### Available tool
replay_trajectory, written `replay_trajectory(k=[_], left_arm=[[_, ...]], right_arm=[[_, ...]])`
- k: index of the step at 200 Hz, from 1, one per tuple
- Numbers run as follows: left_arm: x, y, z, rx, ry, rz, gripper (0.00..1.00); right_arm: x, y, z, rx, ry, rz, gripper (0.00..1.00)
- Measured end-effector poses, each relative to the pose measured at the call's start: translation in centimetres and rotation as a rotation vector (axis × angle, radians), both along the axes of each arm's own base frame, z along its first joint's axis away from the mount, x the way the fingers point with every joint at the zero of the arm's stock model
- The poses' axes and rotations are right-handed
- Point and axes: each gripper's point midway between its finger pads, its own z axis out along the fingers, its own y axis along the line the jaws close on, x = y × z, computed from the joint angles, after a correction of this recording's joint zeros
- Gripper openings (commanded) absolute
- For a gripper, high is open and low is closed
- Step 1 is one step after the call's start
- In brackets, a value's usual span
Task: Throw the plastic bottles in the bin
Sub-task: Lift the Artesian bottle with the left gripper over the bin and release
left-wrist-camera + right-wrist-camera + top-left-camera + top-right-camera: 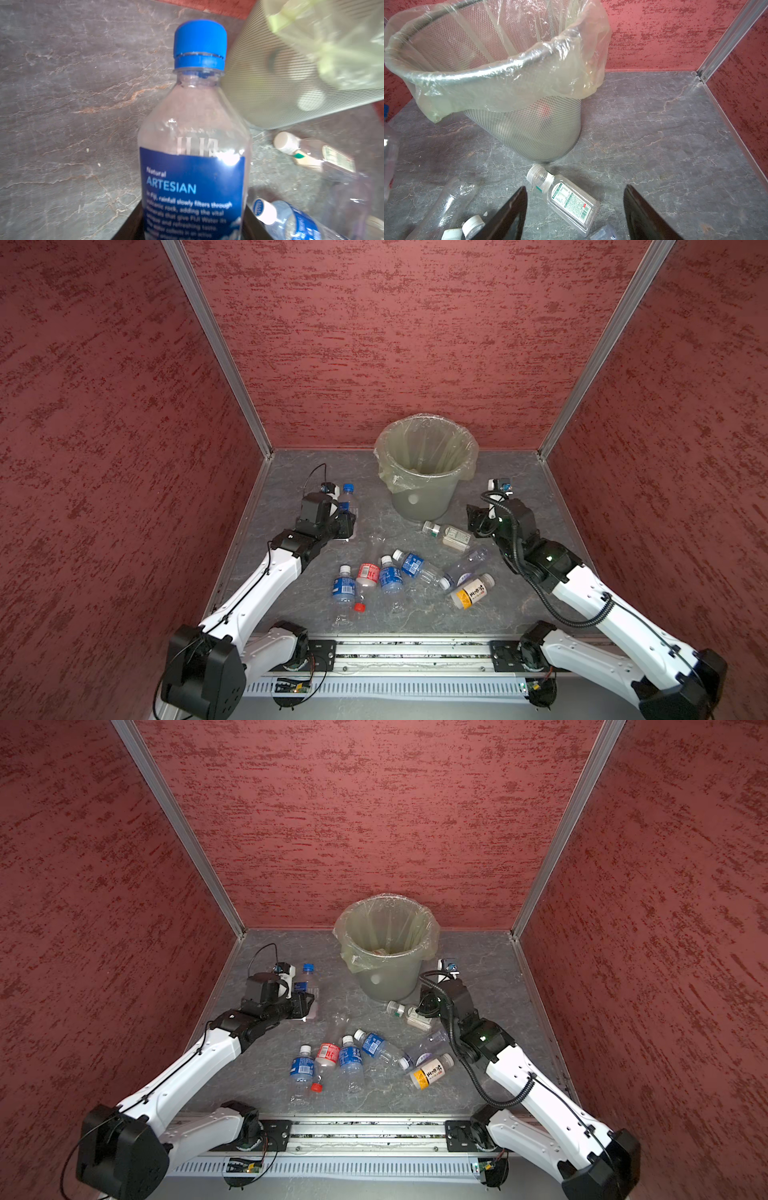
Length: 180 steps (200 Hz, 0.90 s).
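– Grey-green mesh: is that the bin (424, 497) in both top views?
– Yes, the bin (386, 982) stands upright at the back of the table (291, 472), lined with a translucent bag (384, 452). Something pale lies at its bottom, too small to name.
– And the bottles?
– They lie loose on the table in front of it: blue-labelled bottles (344, 587), a red-labelled bottle (368, 574) and a white-yellow-labelled bottle (471, 591). The left gripper (347, 524) is at a Fiji bottle (348, 499), to the left of the bin.
– What does the left wrist view show?
– The Fiji bottle (193, 145) has a blue cap, and its blue label reads "Natural ARTESIAN". The left gripper (193, 224) presses its jaws against both sides of it.
– And the right wrist view?
– The right gripper (575, 188) has its jaws well apart, holding nothing. A green-labelled bottle (566, 199) lies near the bin's (529, 135) foot. Its print is too small to read.
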Motion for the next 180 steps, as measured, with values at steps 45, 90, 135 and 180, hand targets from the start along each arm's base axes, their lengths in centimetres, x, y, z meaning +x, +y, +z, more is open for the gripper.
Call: replay_trajectory(k=[45,90,135,180], left_arm=[[-2.1,-1.1,2.7,-0.097,-0.129,-0.061,0.50],[-4.8,-2.1,4.4,-0.158,-0.255,-0.131,0.52],[-7.4,-2.1,8.1,-0.240,-0.411,-0.177,0.52],[-8.7,-2.0,10.8,-0.304,-0.488,-0.186,0.53]], right_arm=[[-0.1,-0.1,-1.3,-0.001,0.019,-0.006,0.74],[-0.2,-0.1,-2.1,-0.002,0.028,-0.008,0.75],[-0.1,0.0,-2.4,0.007,0.025,-0.011,0.76],[0.0,0.0,-2.3,0.016,0.016,-0.012,0.76]])
